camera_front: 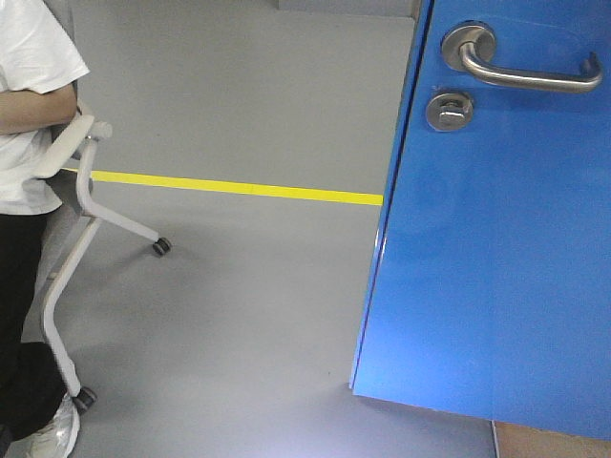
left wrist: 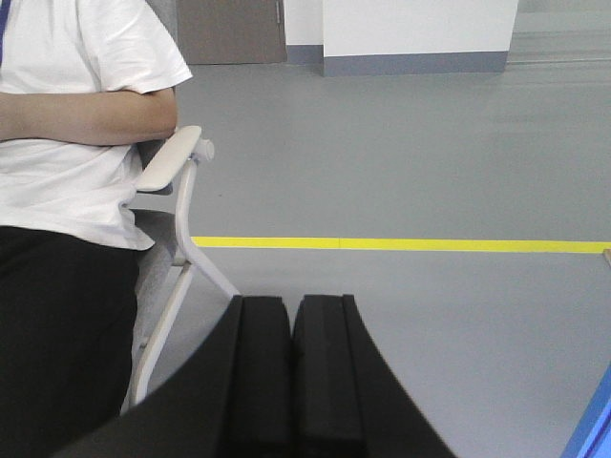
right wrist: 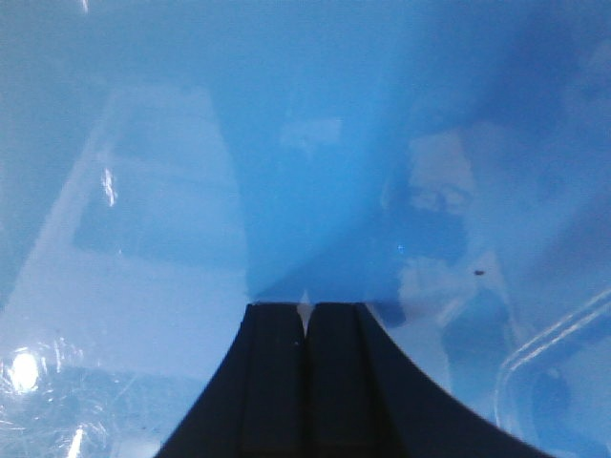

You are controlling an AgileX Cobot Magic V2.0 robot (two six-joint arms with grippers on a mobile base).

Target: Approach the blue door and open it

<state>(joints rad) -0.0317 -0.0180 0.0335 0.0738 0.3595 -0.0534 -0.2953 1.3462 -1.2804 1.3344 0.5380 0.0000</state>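
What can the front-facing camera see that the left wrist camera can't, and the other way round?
Only the front-facing view shows the blue door nearly whole, with its lever handle and round lock.

Only the left wrist view shows the left gripper, its fingers pressed together with nothing between them, plus the far white wall and a brown door.

Both show the grey floor, the yellow floor line, and a seated person in a white shirt on a wheeled white chair.

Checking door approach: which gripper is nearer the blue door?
Right. The right gripper faces the blue door close up, jaws shut; the left gripper points at open floor, door only at frame edge.
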